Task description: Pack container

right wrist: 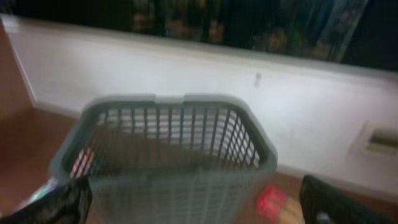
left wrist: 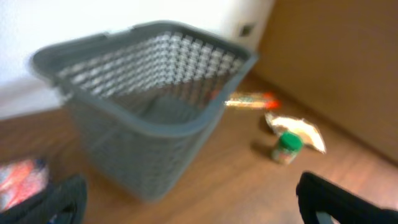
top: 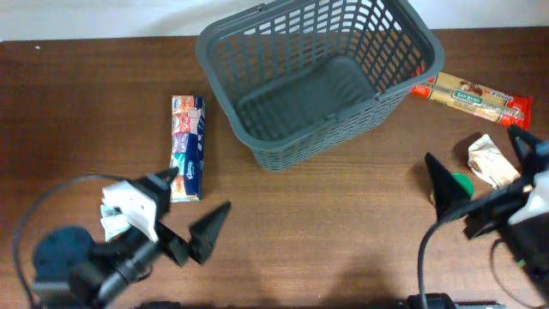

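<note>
Far centre on the desk (top: pixel 343 240), basket (top: pixel 292 90) lay empty | left fingers (top: pixel 210 227) and right fingers (top: pixel 442 184) stood wide, holding nothing | advice was: pinch box (top: pixel 187 148) across its narrow width.

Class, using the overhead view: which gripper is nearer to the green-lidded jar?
Right. The right gripper has the green-lidded jar just beside one of its fingers; the left gripper is far across the table, by the colourful box.

Brown wooden table (top: pixel 326 232) with the container (top: pixel 326 142), colourful box (top: pixel 187 148), pasta packet (top: pixel 476 97), pouch (top: pixel 491 160), green-lidded jar (top: pixel 461 183).
</note>
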`<state>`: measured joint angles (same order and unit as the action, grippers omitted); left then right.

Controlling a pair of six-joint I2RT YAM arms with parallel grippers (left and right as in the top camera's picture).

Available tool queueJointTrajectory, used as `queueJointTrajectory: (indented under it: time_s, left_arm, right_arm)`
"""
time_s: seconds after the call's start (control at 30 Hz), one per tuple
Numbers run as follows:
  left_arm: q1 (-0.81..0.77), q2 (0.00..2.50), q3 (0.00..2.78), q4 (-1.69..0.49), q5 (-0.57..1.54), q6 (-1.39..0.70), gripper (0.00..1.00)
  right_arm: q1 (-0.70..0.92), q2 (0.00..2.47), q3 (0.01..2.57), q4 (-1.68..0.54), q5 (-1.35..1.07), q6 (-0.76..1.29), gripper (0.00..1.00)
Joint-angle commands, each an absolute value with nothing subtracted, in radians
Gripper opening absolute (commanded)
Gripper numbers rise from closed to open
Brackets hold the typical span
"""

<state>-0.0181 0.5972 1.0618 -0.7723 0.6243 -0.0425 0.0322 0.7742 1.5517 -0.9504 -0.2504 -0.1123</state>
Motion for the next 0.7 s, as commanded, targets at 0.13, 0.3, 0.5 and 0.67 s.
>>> queueJointTrajectory:
  time_s: [0.13, 0.3, 0.5, 0.67]
  left_arm:
    - [-0.013, 0.735, 1.227, -0.834, 0.628, -0.008, 0.99]
    - [-0.013, 0.751, 1.228, -0.820, 0.686, -0.007, 0.99]
    - [-0.020, 0.768, 1.243, -0.832, 0.619, -0.169, 1.00]
    - [-0.158, 0.775, 1.315, -0.884, 0.512, -0.172, 1.00]
  right_arm:
    - [0.026, 1.114, 2.113, -1.389, -0.339, -0.123, 0.99]
    - [0.026, 1.167, 2.164, -1.435, -0.355, -0.119, 0.99]
    - [0.026, 1.215, 2.173, -1.399, -0.226, -0.001, 0.99]
    - [0.026, 1.302, 2.244, -1.412, -0.259, 0.017, 0.99]
